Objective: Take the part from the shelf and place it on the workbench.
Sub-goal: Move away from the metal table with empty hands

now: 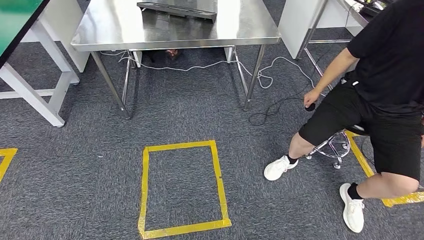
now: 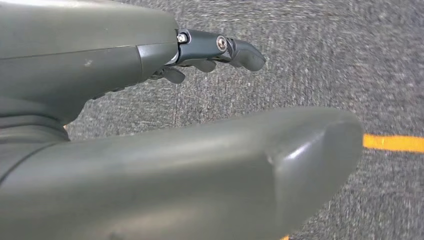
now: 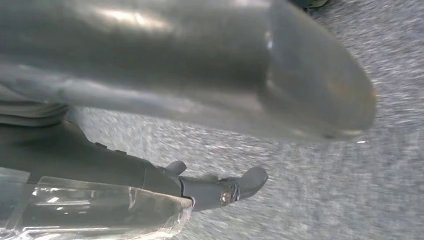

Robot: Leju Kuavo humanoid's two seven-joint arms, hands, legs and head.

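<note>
In the right wrist view my right hand (image 3: 165,150) hangs over grey carpet. Clear plastic covers the back of the hand, which holds nothing, with the thick thumb (image 3: 280,75) across from its dark fingers. The left wrist view has my left hand (image 2: 190,120) over carpet with nothing in it, its fingers (image 2: 225,50) well apart from the thumb (image 2: 280,165). Straight ahead in the head view stands the steel workbench (image 1: 125,30), with a flat black object (image 1: 177,10) on its far side.
A yellow tape rectangle (image 1: 145,190) marks the carpet in front of the workbench. At the right a person (image 1: 380,75) in black sits on a wheeled stool (image 1: 335,145), legs stretched toward the middle. Cables (image 1: 270,75) trail under the bench. A white table frame (image 1: 45,100) stands at the left.
</note>
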